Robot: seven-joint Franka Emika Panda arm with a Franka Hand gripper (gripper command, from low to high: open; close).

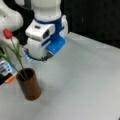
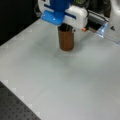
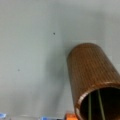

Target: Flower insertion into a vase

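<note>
The vase (image 1: 28, 86) is a dark-brown cylinder standing upright on the grey table at a front view's lower left. A flower with a red bud (image 1: 7, 33) and green stems (image 1: 17, 53) stands in it, leaning left. My gripper (image 1: 46, 57) hangs above and to the right of the vase, clear of the stems and holding nothing that shows. In a front view the white and blue hand (image 2: 65, 13) covers the vase's (image 2: 66, 40) mouth and hides the flower. The wrist view looks down on the vase (image 3: 93, 75), with two green stems (image 3: 89, 106) inside its mouth.
A blue and orange item (image 1: 5, 71) lies left of the vase at the table's edge. The arm's white base (image 2: 113, 18) and a bluish part (image 2: 102, 28) stand behind the vase. Black perforated board (image 2: 13, 108) borders the grey table (image 2: 62, 82).
</note>
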